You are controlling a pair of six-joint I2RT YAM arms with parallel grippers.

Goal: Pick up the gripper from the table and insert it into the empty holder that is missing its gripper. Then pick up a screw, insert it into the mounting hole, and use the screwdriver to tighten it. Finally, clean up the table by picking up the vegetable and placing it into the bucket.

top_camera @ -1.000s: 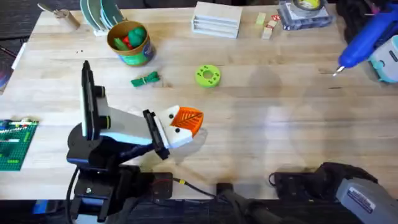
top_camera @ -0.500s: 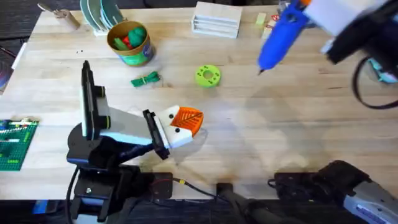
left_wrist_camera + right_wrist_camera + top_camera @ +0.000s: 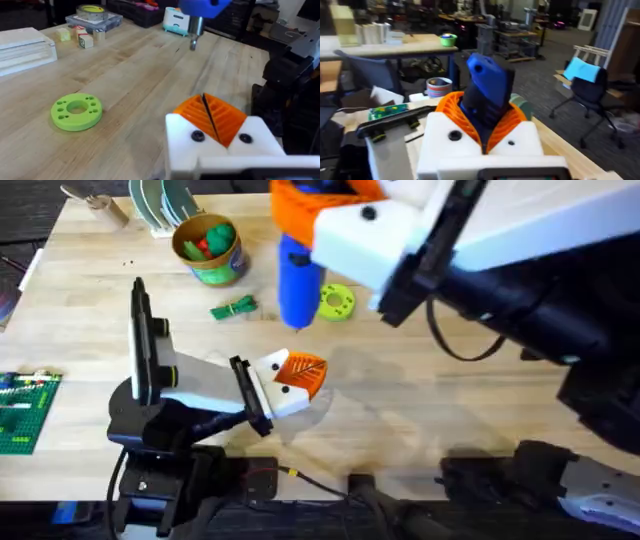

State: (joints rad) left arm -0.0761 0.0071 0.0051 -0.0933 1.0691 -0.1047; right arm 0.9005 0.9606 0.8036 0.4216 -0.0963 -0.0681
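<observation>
My right gripper (image 3: pixel 312 208) (image 3: pixel 485 117) is shut on the blue screwdriver (image 3: pixel 297 280) (image 3: pixel 487 87). It holds the tool upright above the table's middle, tip down, a little beyond my left gripper (image 3: pixel 298 376) (image 3: pixel 210 120). The left gripper rests low with its white fingers shut, both carrying orange pads and a dark screw head (image 3: pixel 197 135) each. The screwdriver's metal tip (image 3: pixel 193 37) hangs ahead of it. The dark green vegetable (image 3: pixel 233 308) lies on the wood near the yellow-rimmed bucket (image 3: pixel 210 248), which holds toy pieces. The loose gripper and a bare holder are out of view.
A lime-green disc (image 3: pixel 335 302) (image 3: pixel 76 110) lies just right of the screwdriver. A white box (image 3: pixel 348 215) (image 3: pixel 25 45), small blocks (image 3: pixel 80 37) and a tape case (image 3: pixel 94 15) line the far edge. Plates (image 3: pixel 160 202) stand far left; a green baseplate (image 3: pixel 22 412) sits at the left edge.
My right arm has swept left from the table's far right with the screwdriver, rising close under the camera, to above the middle near the left gripper. The left arm has not moved.
</observation>
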